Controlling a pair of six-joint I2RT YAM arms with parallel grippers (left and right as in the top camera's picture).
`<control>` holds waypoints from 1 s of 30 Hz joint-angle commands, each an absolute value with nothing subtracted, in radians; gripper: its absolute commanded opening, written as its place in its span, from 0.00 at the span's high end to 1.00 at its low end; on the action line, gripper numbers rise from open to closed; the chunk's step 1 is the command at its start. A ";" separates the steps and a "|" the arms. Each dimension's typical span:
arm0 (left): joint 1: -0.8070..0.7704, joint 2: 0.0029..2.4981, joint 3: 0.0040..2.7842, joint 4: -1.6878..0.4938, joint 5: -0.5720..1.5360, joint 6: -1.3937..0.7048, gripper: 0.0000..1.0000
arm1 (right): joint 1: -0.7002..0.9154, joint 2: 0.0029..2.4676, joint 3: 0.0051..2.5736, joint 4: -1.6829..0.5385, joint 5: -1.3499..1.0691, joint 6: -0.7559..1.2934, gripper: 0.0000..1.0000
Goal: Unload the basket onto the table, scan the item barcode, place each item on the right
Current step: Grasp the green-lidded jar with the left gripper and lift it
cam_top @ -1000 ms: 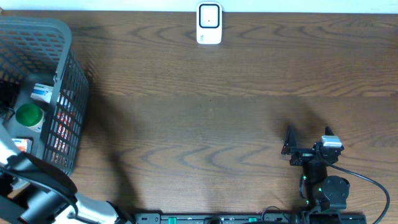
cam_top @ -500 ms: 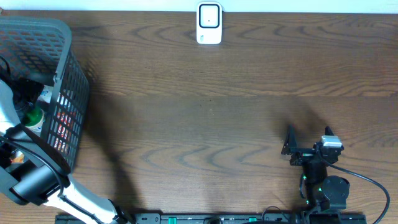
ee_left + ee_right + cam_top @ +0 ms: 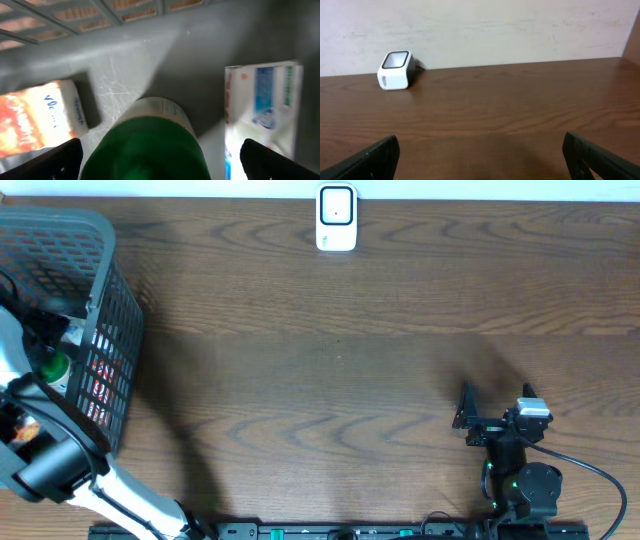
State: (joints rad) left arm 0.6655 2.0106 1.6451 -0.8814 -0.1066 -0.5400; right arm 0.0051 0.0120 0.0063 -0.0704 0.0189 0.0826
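Note:
My left gripper [image 3: 162,159] is down inside the grey basket [image 3: 100,240], open. Its two dark fingertips stand on either side of a green-capped bottle [image 3: 150,145] without closing on it. From overhead only a sliver of that green cap [image 3: 53,366] shows beside my left arm. The white barcode scanner [image 3: 336,218] stands at the far edge of the table and also shows as the scanner [image 3: 395,70] in the right wrist view. My right gripper [image 3: 495,402] rests open near the front right, holding nothing.
In the basket, an orange and white box [image 3: 35,117] lies in front of the bottle and a white and blue box [image 3: 260,110] lies behind it. A red packet [image 3: 100,385] shows through the basket's mesh wall. The basket occupies the table's left end.
My left arm has swung up from the front left into the basket and come down over the green-capped bottle. The right arm has not moved.

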 commanded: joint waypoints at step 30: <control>0.667 2.027 1.642 -0.911 -0.125 -0.543 0.25 | 0.015 0.007 0.006 -0.073 0.025 0.070 0.01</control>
State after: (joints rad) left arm 0.6655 2.0987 1.6440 -0.9066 -0.1112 -0.5499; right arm 0.0051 0.0120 0.0063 -0.0704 0.0189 0.0826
